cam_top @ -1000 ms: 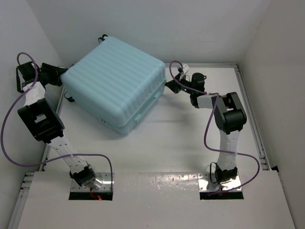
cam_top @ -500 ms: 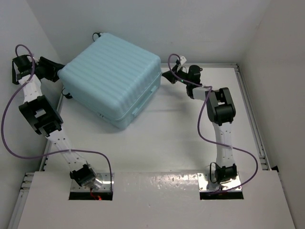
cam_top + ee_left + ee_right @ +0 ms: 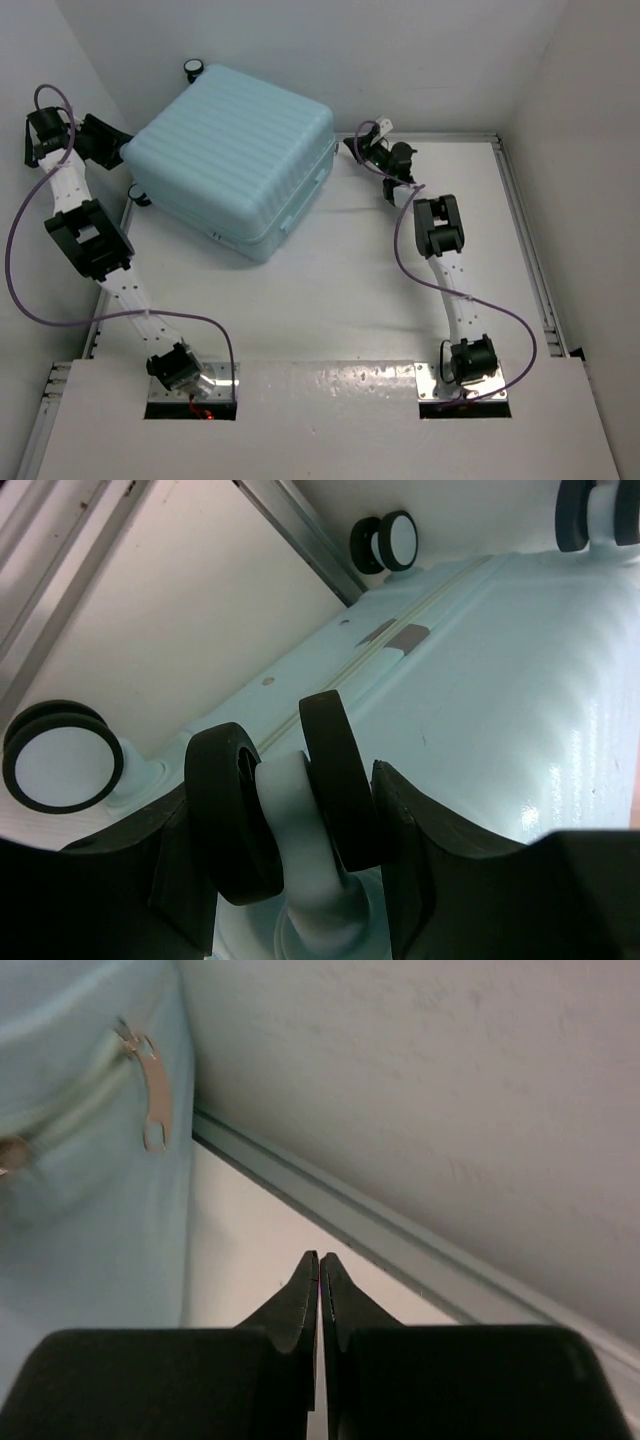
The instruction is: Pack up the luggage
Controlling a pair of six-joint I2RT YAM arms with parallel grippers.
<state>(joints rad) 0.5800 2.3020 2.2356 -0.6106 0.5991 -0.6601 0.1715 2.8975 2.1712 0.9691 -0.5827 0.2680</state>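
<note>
The large pale light-blue hard-shell suitcase (image 3: 235, 150) lies flat and closed on the far left part of the white counter (image 3: 330, 290). Its wheeled end faces the left arm. Its length seems to run from there across toward the right arm, though from above it looks nearly square.

The left end effector (image 3: 290, 835) is at that wheeled end. Its black fingers (image 3: 400, 820) stand either side of a twin black-and-white caster wheel (image 3: 275, 800), and the shell lies straight ahead of them. Whether they clamp the wheel or only straddle it cannot be told.

The right end effector (image 3: 319, 1270) is clenched on nothing, tips together, just off the suitcase's right corner. In its own view the shell's side wall fills the space to the left of the tips. A small metal zipper pull (image 3: 152, 1090) hangs there, up and to the left of them and apart from them. To the right run a grey rail (image 3: 330, 1210) and the white wall (image 3: 400, 1080).

Opening the case likely turns on this. The zip seam is on the side facing the right arm, so that arm is the nearer one to the pull, while the left can only steady the wheeled end.

The inside and lining are hidden. Nothing to be packed is in view. How far the zip is run cannot be made out.
</note>
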